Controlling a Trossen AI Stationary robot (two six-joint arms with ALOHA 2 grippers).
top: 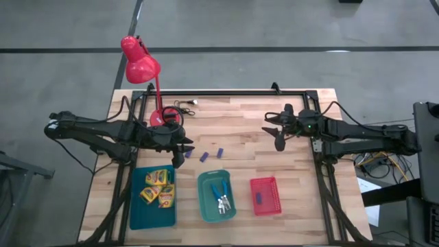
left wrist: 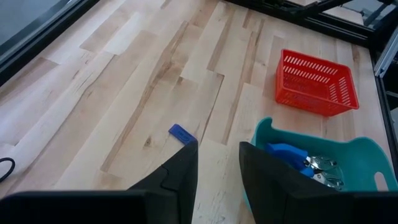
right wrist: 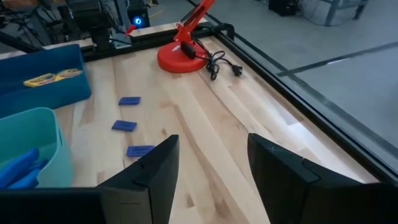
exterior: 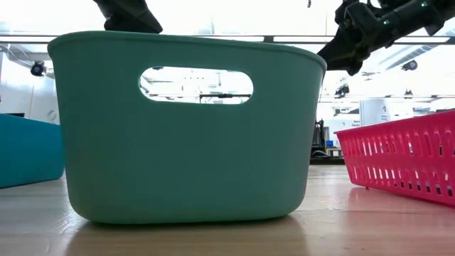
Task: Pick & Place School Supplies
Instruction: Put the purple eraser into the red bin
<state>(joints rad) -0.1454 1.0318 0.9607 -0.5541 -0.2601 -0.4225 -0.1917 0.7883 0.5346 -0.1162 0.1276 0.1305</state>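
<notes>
High view shows three purple blocks (top: 204,156) on the table; low view hides them behind the green tray (exterior: 185,128). Left gripper (top: 182,152) and right gripper (top: 276,134): fingers apart, empty.

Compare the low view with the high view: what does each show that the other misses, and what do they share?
Only the low view shows the green tray's handle cut-out and the room behind. Only the high view shows the red lamp, three purple blocks loose on the table, the crayon boxes in the teal tray and the scissors. Both show the green, teal and red trays and the two tools.
</notes>
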